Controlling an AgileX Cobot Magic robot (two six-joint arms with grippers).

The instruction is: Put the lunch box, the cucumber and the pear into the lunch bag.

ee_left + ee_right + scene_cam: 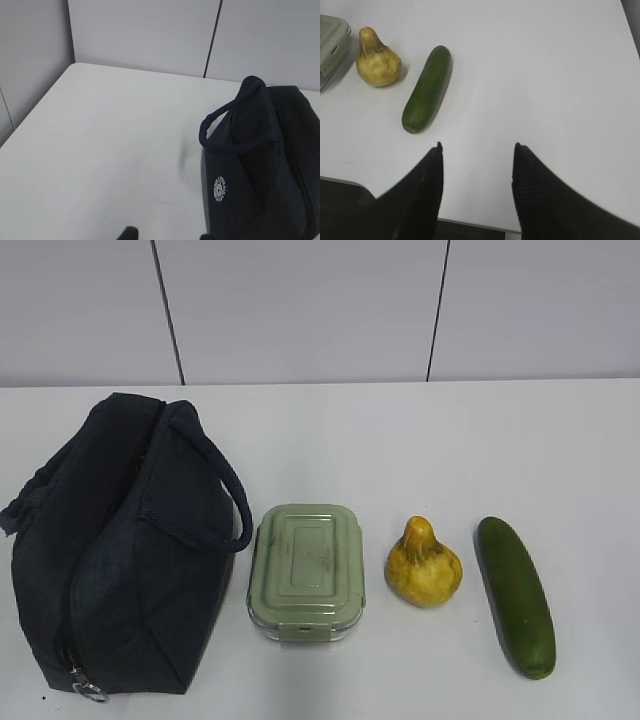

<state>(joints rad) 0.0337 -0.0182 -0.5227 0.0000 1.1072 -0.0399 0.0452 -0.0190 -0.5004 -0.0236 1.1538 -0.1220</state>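
Note:
The navy lunch bag (120,550) lies on the white table at the left, zipper open, ring pull (88,690) at its near end; it also shows in the left wrist view (265,165). Right of it in a row sit the sage-green lunch box (306,570), the yellow pear (423,565) and the dark green cucumber (516,595). The right wrist view shows the pear (377,62), the cucumber (426,89) and a corner of the lunch box (331,42). My right gripper (477,146) is open and empty, near the front edge. My left gripper (167,232) shows two tips apart, empty, left of the bag.
The table's front edge (470,222) runs just under my right gripper. Grey wall panels (300,310) stand behind the table. The table's left edge (35,105) shows in the left wrist view.

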